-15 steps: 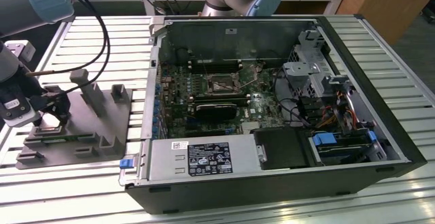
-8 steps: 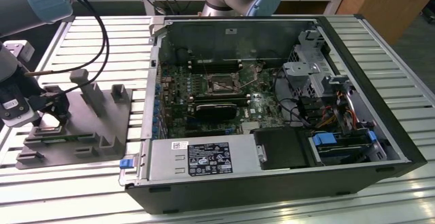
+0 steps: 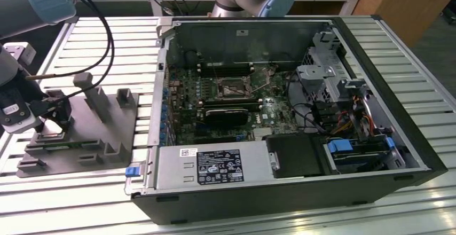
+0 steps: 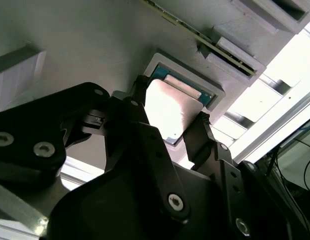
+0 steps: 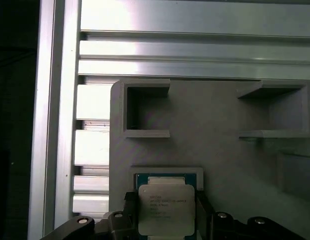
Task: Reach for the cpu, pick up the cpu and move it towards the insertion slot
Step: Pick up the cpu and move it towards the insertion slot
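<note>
At nine o'clock from the computer case (image 3: 285,195), your gripper (image 5: 166,221) has its fingers (image 4: 140,107) pinching the cpu (image 5: 166,207), which sits in its tray (image 5: 215,150) pocket; lifting it and carrying it to the insertion slot (image 3: 232,88) are not yet done.

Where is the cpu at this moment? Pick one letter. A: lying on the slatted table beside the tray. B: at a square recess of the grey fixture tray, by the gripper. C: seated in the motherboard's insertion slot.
B: in the first wrist view the cpu lies over a square recess of the grey fixture tray, with the gripper right at it.
</note>
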